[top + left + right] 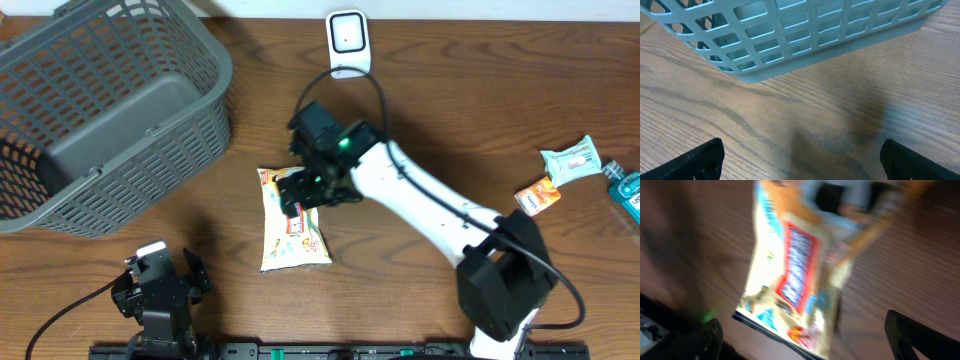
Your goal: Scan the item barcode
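Where the snack packet (292,218) lies: flat on the bench (450,110), well short of the scanner (347,42), on the robot's side of it.
Progress: probably unscanned; lifting it and presenting the barcode seem left to do.
Right gripper (312,190): arm stretched toward the scanner, jaws spread over the packet's scanner-side end, pinching nothing.
Left gripper (800,162): far from the scanner, jaws spread, empty.

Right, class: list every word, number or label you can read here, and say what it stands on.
None can be read.
snack bag: red-framed label, too blurred to read.
pale green packet: print too small.
orange packet: print too small.
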`<state>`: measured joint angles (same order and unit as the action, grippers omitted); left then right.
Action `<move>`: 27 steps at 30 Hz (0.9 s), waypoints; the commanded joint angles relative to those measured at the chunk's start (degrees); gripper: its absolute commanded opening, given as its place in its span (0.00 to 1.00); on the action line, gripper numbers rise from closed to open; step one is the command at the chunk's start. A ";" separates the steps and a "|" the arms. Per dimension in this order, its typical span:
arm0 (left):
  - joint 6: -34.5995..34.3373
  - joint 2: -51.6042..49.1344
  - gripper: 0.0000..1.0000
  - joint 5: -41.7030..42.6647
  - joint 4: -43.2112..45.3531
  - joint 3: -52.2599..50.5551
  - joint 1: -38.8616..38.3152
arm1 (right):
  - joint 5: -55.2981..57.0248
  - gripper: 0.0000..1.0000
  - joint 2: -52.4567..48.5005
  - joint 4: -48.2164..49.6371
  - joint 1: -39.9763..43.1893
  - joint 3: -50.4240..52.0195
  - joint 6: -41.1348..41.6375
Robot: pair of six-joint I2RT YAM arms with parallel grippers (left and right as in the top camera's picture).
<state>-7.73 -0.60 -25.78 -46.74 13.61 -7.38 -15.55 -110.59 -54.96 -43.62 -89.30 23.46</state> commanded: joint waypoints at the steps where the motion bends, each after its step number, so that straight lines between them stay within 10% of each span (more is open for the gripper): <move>1: -0.50 0.35 1.00 -0.33 -2.49 -1.09 -0.13 | 2.16 0.99 -3.65 2.29 -2.89 0.26 -0.79; 12: -0.52 0.35 1.00 -0.33 -2.49 -1.11 -0.13 | 12.00 0.98 -15.43 2.64 -5.77 0.26 11.43; 20: -0.50 0.35 1.00 -0.33 -2.49 -1.11 -0.13 | 9.16 0.14 -18.73 1.79 -6.58 0.26 12.74; 27: -0.50 0.35 1.00 -0.33 -2.49 -1.09 -0.13 | 2.64 0.01 -16.74 -2.73 -3.65 -1.03 12.52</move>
<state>-7.73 -0.58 -25.80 -46.74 13.61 -7.40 -10.50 -123.85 -54.89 -48.88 -92.25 35.38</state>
